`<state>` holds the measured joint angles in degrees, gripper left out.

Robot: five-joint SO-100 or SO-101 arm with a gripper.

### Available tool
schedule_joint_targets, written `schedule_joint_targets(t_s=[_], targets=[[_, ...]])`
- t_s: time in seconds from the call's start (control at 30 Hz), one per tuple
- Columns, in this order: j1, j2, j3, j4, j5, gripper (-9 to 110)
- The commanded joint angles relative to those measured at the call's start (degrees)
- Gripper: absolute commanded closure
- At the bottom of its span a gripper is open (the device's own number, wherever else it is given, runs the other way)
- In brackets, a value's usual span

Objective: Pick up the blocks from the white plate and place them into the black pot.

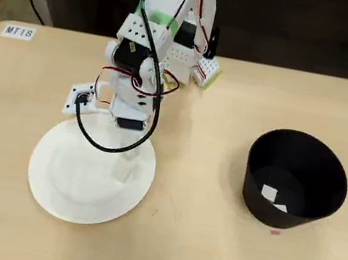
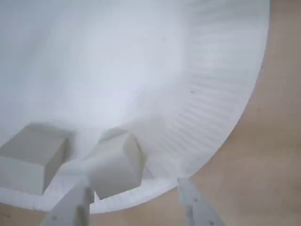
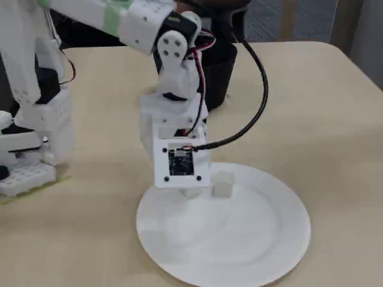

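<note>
Gripper [image 2: 136, 207] hovering w/ jaws open astride one block [image 2: 115, 162] near rim of white plate [image 2: 225, 70], 2nd block [image 2: 33, 155] beside it, two inside black pot [image 1: 297, 178]; should be lowering further, centring before squeezing.

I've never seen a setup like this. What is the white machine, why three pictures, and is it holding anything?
It is a small robot arm bolted to a table, ending in a two-finger gripper. One camera looks straight down, one rides on the gripper itself, one stands beside the table. On the table sit a white plate and a black pot. Two pale blocks already lie inside the pot. The close-up shows two more on the plate: the gripper is open, its fingers either side of one block, not yet closed on it; another block sits beside.
</note>
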<state>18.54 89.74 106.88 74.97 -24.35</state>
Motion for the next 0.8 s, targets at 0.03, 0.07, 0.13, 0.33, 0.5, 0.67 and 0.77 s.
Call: schedule_joint_targets(t_s=[0.03,0.07,0.13,0.33,0.5,0.67,0.77], targets=[[1.6,-0.4,-0.8,-1.6,-0.7,77],[1.9,-0.5,-0.8,-1.8,-0.8,77],[2.8,-0.7,-0.8,-2.2,-1.1,76],[3.6,-0.8,-0.9,-3.9,-0.9,79],[3.2,-0.8,-1.1,-5.4,1.1,97],[3.0,-0.5,-1.3,-5.6,1.8,104],[2.5,2.1,-1.3,-7.1,1.8,104]])
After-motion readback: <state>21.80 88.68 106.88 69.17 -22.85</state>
